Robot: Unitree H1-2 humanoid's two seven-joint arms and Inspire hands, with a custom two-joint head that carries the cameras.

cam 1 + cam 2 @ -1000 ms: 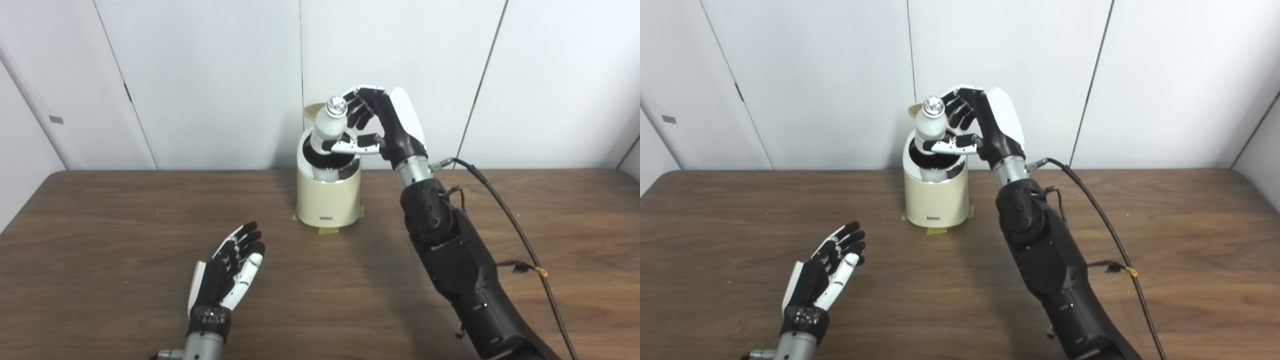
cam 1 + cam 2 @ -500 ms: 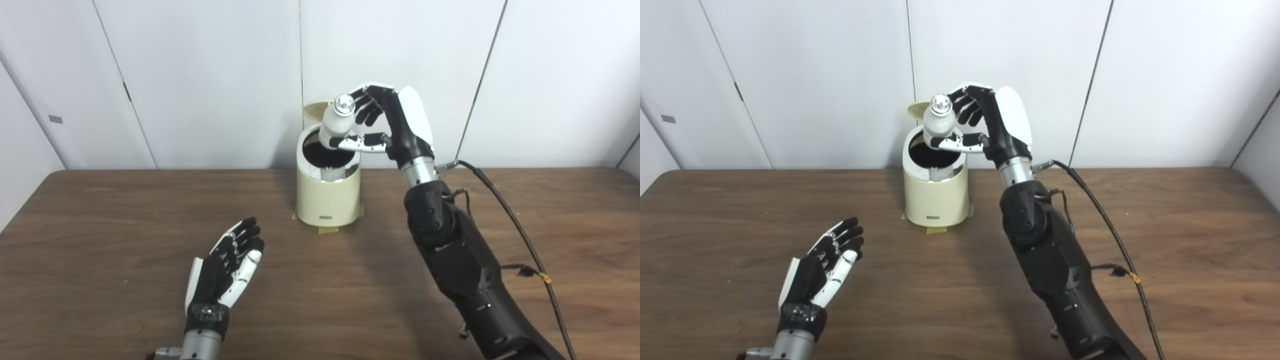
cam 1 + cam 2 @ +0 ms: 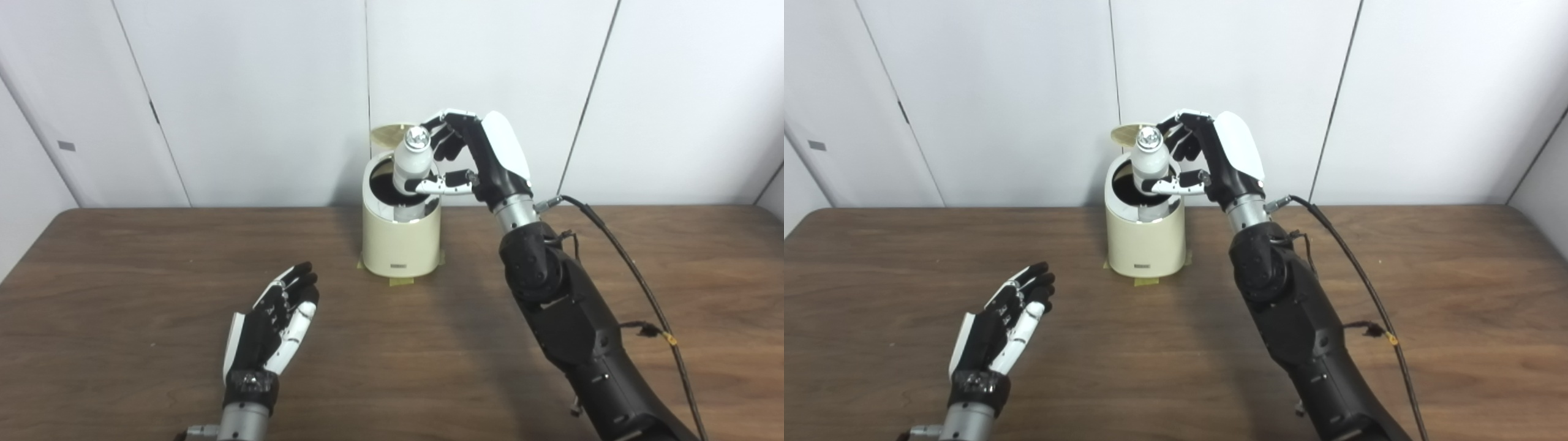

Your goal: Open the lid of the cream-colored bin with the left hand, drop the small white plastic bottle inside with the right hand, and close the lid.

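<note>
The cream-colored bin (image 3: 401, 242) stands at the back middle of the table with its round lid (image 3: 387, 133) swung up behind the dark opening. My right hand (image 3: 474, 160) is shut on the small white plastic bottle (image 3: 411, 164), which has a silver cap and hangs upright over the right side of the opening, its lower end hidden by my thumb and the rim. My left hand (image 3: 272, 327) hovers partly curled above the table in front and to the left of the bin, palm inward and holding nothing.
Yellow tape (image 3: 401, 281) marks the bin's base on the brown table (image 3: 122, 294). A black cable (image 3: 637, 288) runs along my right arm over the table's right side. White wall panels (image 3: 245, 92) stand close behind the bin.
My right hand moved the bottle slightly right, then lowered it a little over the opening. My left hand rose slightly.
</note>
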